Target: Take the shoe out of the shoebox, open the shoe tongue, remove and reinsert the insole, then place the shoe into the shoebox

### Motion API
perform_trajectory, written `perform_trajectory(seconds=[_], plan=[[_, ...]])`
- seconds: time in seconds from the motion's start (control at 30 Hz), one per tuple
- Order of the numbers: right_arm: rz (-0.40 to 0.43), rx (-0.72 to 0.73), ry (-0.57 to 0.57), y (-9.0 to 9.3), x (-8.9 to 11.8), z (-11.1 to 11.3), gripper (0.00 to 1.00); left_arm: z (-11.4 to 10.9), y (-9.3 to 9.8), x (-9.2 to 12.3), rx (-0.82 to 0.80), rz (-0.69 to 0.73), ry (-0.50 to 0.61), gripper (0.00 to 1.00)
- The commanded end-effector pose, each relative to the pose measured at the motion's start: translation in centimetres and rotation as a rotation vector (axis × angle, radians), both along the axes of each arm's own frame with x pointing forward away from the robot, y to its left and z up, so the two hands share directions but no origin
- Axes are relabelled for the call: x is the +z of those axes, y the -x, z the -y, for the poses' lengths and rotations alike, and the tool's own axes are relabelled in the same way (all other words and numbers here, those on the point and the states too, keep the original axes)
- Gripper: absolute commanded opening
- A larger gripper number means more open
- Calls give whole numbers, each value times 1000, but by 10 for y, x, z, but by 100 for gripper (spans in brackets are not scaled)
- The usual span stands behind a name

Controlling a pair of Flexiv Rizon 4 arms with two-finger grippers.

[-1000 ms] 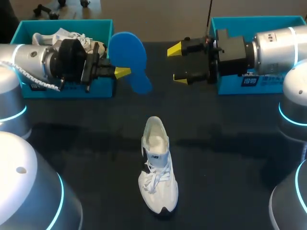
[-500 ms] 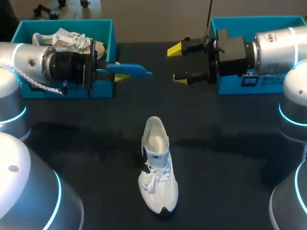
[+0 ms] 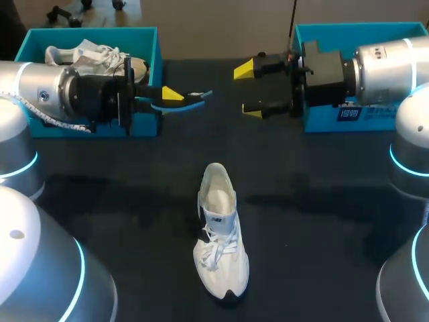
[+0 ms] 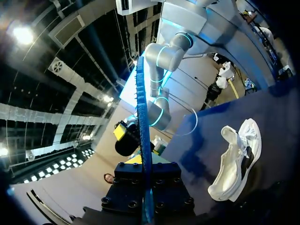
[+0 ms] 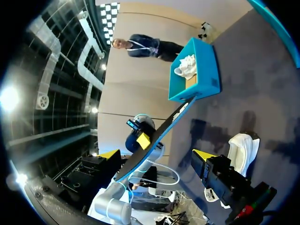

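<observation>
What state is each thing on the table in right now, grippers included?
left gripper, shut on the blue insole.
blue insole, held clear of the table.
right gripper, open, empty.
white shoe, upright on the table, outside both boxes.
left shoebox, open, another shoe inside.
right shoebox, open.

Dark table (image 3: pixel 322 221), spare white shoe (image 3: pixel 100 52).
Lying far left inside a teal shoebox (image 3: pixel 151 47), laces up.
</observation>
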State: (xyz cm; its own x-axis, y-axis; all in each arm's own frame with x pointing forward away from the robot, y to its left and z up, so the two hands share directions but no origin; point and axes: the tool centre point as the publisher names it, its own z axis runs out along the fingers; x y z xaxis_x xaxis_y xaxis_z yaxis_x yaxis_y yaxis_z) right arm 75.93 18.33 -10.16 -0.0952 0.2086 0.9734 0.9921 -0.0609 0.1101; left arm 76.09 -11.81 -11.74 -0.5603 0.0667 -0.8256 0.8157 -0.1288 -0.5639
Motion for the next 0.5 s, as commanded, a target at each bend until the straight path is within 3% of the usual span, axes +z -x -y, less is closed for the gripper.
perform_trajectory(seconds=[0.03, 0.27, 0.5], plan=[[-1, -1, 1, -1, 0, -2, 100, 0, 1, 1, 7, 78, 0, 0], [-1, -1, 1, -1, 0, -2, 100, 5, -2, 5, 39, 301, 24, 0], [-1, -1, 1, -1, 0, -2, 100, 12, -7, 0, 53, 410, 34, 0]])
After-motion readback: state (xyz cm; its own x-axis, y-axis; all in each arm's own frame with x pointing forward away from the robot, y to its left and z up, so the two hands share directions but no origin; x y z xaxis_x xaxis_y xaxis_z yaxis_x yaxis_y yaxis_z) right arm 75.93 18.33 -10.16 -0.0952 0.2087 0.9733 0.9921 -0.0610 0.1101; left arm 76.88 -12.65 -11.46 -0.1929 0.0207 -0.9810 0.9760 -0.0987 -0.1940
